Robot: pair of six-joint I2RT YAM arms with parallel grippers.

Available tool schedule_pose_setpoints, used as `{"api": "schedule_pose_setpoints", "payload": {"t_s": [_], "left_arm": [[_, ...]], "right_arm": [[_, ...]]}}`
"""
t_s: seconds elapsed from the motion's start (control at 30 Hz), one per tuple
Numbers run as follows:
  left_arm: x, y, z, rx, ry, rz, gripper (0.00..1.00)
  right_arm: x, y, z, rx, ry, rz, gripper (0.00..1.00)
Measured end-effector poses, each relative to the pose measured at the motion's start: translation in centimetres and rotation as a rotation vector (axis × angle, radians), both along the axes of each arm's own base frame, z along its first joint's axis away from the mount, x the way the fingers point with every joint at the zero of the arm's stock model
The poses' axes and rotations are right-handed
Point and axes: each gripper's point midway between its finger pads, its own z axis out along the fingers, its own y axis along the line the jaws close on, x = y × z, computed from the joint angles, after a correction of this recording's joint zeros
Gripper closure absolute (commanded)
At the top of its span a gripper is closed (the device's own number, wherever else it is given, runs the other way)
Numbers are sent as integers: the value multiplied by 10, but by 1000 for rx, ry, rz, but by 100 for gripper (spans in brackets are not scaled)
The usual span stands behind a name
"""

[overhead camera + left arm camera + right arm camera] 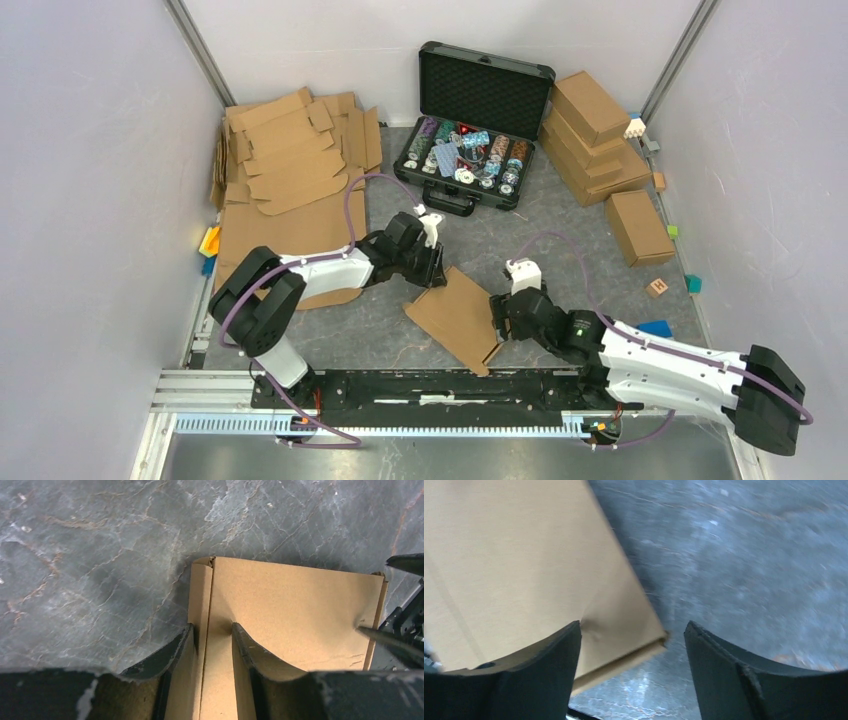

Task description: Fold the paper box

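Note:
The paper box point(455, 318) lies on the grey table between my arms as a shallow brown cardboard shape with its lid folded down. My left gripper point(432, 270) is at its far end. In the left wrist view that gripper point(212, 625) straddles the box's point(290, 610) folded side edge, one finger outside the wall, the other over the lid, with a gap showing. My right gripper point(500, 318) is at the box's right edge. In the right wrist view it point(633, 624) stands wide open, a corner of the box point(524, 570) between its fingers, untouched by the right finger.
A stack of flat cardboard blanks point(290, 160) lies at the back left. An open black case point(470, 150) of poker chips stands behind the box. Finished brown boxes point(590, 130) are piled at the back right, one more point(638, 228) beside them. Small coloured blocks point(657, 287) dot the right side.

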Motion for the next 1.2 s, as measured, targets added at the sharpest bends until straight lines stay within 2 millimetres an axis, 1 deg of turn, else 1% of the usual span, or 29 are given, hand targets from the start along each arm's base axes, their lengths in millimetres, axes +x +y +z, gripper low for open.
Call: {"api": "schedule_pose_setpoints", "payload": {"t_s": [0.1,0.13,0.23,0.37,0.43,0.57,0.63,0.83,0.9,0.97,1.1,1.2], "left_arm": [[1,-4,0,-2,-2,-7,61],[1,-6,0,-3,-1,-13,61],[0,-9,1,-5,0,-24,61],[-1,-10,1,-5,-6,-38,61],[-1,-10,1,-5,-8,-41,61],[-1,-10,1,-3,-12,-49,60],[-1,-10,1,-3,-14,-53,57],[-5,-6,2,10,-4,-54,38],[-7,-4,9,11,-12,-50,33],[-5,-3,23,-1,-44,-39,29],[1,0,62,-49,-138,-9,27],[1,8,92,-87,-207,21,30]], "right_arm": [[2,11,7,23,-24,80,3],[3,12,9,24,-32,100,2],[5,13,18,41,-56,141,2],[6,20,27,97,-73,202,2],[7,22,26,105,-64,223,2],[6,27,18,124,-20,271,2],[2,30,14,146,1,298,2],[-6,40,9,174,42,376,2],[-8,40,6,164,51,397,2],[-9,40,5,155,51,413,2],[-9,43,5,142,56,437,2],[-6,46,7,134,60,447,2]]}}
